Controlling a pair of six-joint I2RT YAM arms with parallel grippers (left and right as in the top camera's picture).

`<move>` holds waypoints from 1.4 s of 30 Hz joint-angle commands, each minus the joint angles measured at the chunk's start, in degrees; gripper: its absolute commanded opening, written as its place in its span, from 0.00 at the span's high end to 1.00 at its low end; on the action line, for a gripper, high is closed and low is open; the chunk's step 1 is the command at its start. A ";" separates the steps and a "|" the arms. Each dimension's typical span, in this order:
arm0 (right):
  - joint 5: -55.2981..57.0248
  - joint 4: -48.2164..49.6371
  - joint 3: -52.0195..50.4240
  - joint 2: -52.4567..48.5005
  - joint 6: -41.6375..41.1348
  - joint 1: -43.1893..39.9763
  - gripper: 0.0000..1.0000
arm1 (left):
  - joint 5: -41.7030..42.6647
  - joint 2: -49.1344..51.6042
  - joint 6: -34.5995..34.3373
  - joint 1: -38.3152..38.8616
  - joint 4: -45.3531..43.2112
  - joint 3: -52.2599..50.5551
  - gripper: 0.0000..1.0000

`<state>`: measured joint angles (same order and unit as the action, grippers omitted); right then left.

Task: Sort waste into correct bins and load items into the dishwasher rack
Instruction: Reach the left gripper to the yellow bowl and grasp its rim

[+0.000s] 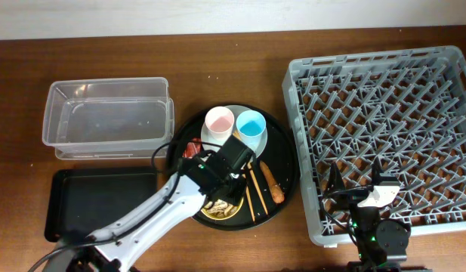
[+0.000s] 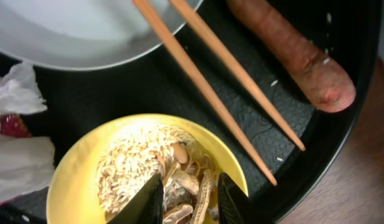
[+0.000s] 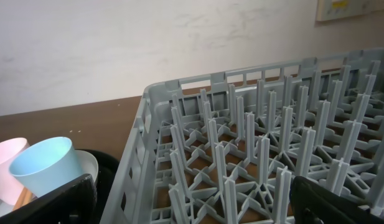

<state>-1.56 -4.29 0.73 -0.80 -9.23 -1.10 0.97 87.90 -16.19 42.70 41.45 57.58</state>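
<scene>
A dark brown wooden table (image 1: 217, 53) stands against a plain whitish wall (image 3: 117, 50).

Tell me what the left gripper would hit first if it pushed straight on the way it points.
The left gripper points down into the yellow bowl. It would most likely meet the brown food scraps lying between its open fingers first, then the bowl's floor. How far above them it sits is unclear.

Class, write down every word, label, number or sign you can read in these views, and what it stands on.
Nothing is readable.
Pale card on the wall, right wrist view: dark marks, too blurred to read.
Pink cup, blue cup, yellow bowl, dishwasher rack: no print visible.
</scene>
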 commanded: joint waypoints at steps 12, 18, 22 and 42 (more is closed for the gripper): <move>-0.13 -0.02 -0.42 0.44 -0.22 -0.48 0.02 | -1.01 0.28 4.31 5.68 -2.05 -1.68 0.64; -0.13 -0.02 -0.42 0.44 -0.22 -0.48 0.02 | -0.59 0.31 4.35 5.68 -3.30 -4.17 0.63; -0.13 -0.02 -0.42 0.44 -0.22 -0.48 0.02 | 3.67 1.99 9.57 5.68 -4.24 -4.37 0.63; -0.13 -0.02 -0.42 0.44 -0.22 -0.48 0.02 | 2.23 4.92 10.05 5.62 -4.31 -4.07 0.99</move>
<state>-1.56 -4.29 0.73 -0.80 -9.23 -1.10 2.70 92.36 -6.44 48.18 37.34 53.78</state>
